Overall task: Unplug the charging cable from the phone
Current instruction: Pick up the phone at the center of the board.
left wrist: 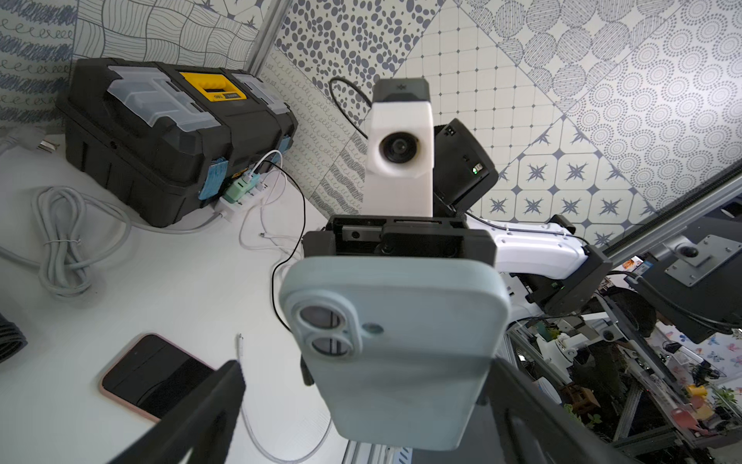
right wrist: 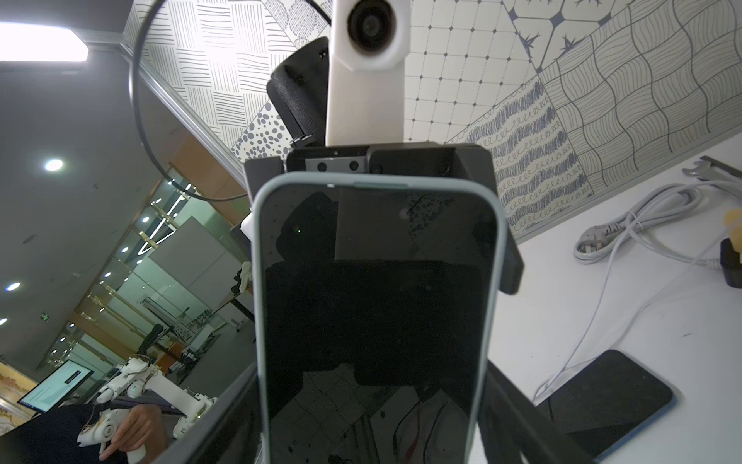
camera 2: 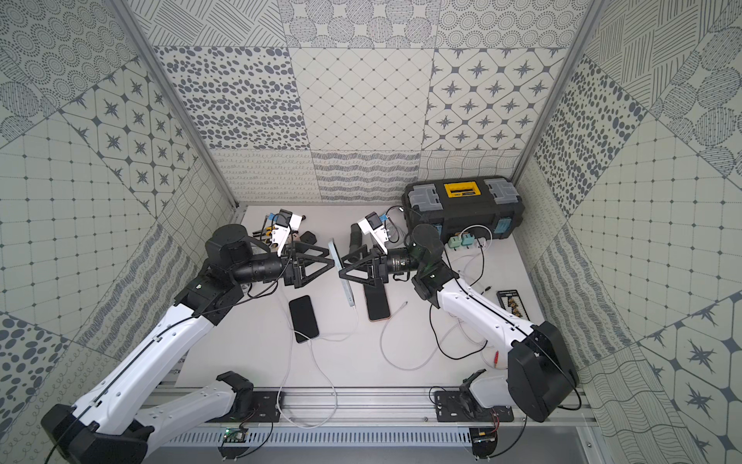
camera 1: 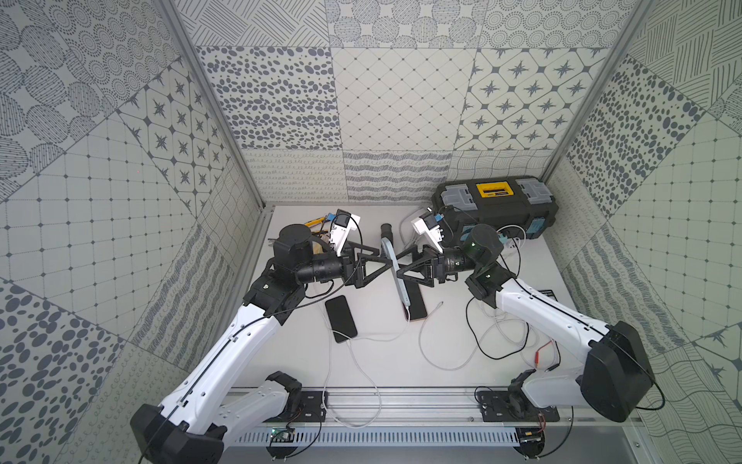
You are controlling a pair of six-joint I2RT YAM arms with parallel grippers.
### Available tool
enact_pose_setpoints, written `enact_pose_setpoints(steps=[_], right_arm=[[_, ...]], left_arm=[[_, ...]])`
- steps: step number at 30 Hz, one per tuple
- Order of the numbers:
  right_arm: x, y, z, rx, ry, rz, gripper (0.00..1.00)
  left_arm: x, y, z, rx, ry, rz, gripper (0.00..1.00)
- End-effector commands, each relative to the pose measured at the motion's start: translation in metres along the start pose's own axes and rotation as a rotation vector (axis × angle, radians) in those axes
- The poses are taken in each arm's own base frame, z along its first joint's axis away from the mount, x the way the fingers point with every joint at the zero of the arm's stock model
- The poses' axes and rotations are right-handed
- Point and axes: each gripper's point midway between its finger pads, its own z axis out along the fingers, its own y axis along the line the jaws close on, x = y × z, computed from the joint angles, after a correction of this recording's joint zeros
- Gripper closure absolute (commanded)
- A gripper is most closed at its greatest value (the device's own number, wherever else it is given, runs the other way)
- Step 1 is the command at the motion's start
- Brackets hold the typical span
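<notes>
In both top views the pale blue cased phone (camera 1: 402,291) stands on edge over the white table (camera 1: 401,361), lengthwise far-to-near, clamped by the right gripper (camera 1: 401,263), with the white charging cable (camera 1: 409,315) plugged at its near-edge end. Left wrist view: the left gripper (left wrist: 367,363) gapes wide astride it. Right wrist view: plug hidden.

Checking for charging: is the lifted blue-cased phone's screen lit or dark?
Dark. In the right wrist view the phone has a black screen showing only reflections, no lit display.
</notes>
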Motion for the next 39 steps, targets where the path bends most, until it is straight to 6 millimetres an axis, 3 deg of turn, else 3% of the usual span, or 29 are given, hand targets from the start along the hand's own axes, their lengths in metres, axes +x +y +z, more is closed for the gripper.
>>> enact_pose_setpoints(steps=[1,17,33,39], right_arm=[[-0.011,0.023,0.0,-0.075,-0.029,-0.086,0.42],[-0.003,-0.004,0.012,-0.038,-0.023,-0.036,0.45],[0.003,-0.013,0.017,0.034,0.004,-0.023,0.46],[0.003,-0.015,0.016,0.06,0.001,-0.023,0.45]], left_arm=[[-0.008,-0.016,0.002,0.106,-0.015,-0.025,0.02],[-0.007,-0.033,-0.001,0.207,-0.02,0.004,0.02],[-0.003,-0.027,0.001,0.18,-0.018,0.003,0.02],[-0.002,-0.024,0.001,0.174,-0.018,0.002,0.24]])
